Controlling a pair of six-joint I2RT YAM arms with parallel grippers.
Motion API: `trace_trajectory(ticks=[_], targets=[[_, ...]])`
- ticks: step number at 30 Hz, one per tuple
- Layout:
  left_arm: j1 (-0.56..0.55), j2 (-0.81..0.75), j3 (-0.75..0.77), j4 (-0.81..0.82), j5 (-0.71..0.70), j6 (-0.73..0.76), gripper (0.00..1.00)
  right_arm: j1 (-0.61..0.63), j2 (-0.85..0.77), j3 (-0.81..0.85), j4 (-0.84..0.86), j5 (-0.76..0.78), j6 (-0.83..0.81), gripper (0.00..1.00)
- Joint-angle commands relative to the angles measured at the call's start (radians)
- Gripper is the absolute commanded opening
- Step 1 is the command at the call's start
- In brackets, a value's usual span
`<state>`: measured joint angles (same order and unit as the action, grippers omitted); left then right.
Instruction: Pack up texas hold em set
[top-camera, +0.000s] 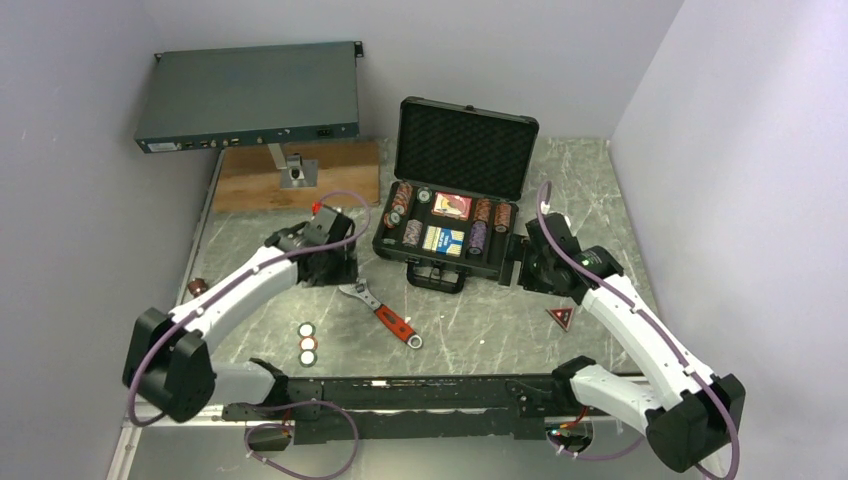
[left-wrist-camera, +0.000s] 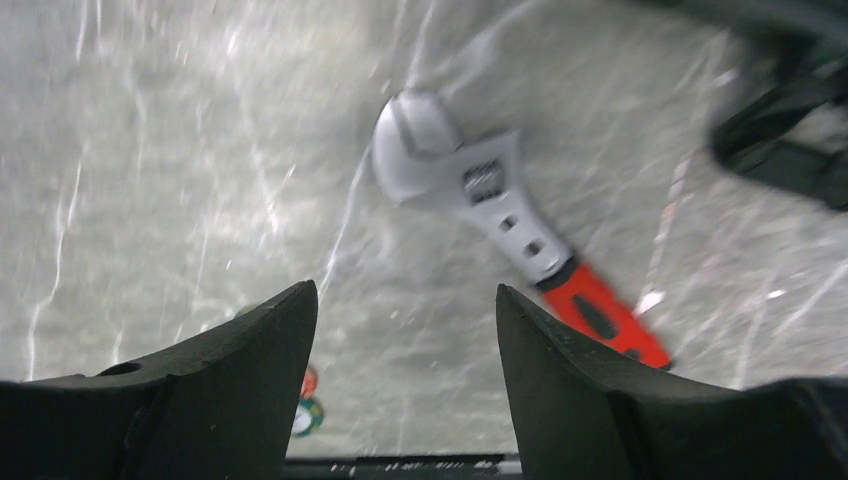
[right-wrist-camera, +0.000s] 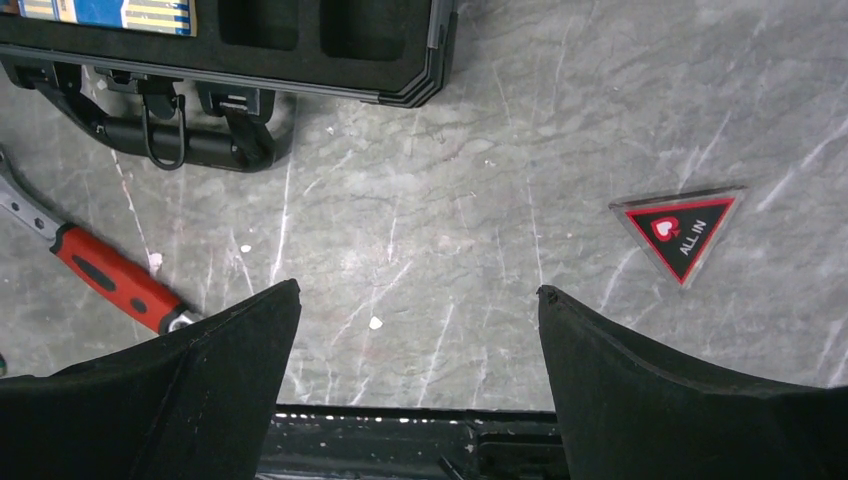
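The black hard-shell case (top-camera: 455, 172) lies open at the table's middle back, lid up, with striped chips (top-camera: 404, 198), a red deck (top-camera: 452, 206) and a blue deck (top-camera: 444, 240) in its foam. Three loose chips (top-camera: 307, 342) lie in a row at front left; two show in the left wrist view (left-wrist-camera: 308, 400). The red triangle (top-camera: 560, 318) lies at right and reads ALL IN in the right wrist view (right-wrist-camera: 679, 226). My left gripper (left-wrist-camera: 405, 300) is open and empty above the table left of the case. My right gripper (right-wrist-camera: 415, 295) is open and empty beside the case's right end.
A red-handled adjustable wrench (top-camera: 383, 313) lies in front of the case (left-wrist-camera: 510, 215) (right-wrist-camera: 105, 270). A flat dark-grey rack box (top-camera: 250, 95) stands on a mount over a wooden board (top-camera: 300, 175) at back left. Walls close in on three sides.
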<state>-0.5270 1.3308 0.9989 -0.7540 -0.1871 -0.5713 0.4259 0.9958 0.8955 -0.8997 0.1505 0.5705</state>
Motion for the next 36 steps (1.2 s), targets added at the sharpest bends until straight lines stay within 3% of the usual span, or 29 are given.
trace_trajectory(ticks=[1,12,19,24,30,36], targets=[[-0.003,-0.134,-0.123,-0.063,-0.043,-0.102,0.71,-0.003,0.023,-0.004,0.066,-0.038,0.017,0.91],[-0.016,-0.395,-0.359,-0.167,-0.092,-0.3,0.66,-0.003,0.095,-0.008,0.131,-0.126,0.043,0.89],[-0.018,-0.435,-0.425,-0.265,-0.157,-0.521,0.67,-0.002,0.113,-0.009,0.148,-0.146,0.074,0.89],[-0.021,-0.465,-0.507,-0.205,-0.1,-0.556,0.67,-0.003,0.108,-0.019,0.15,-0.173,0.089,0.89],[-0.021,-0.47,-0.547,-0.243,-0.096,-0.648,0.66,-0.002,0.108,-0.015,0.142,-0.179,0.093,0.88],[-0.021,-0.488,-0.579,-0.219,-0.076,-0.686,0.59,-0.002,0.109,-0.002,0.136,-0.185,0.081,0.88]])
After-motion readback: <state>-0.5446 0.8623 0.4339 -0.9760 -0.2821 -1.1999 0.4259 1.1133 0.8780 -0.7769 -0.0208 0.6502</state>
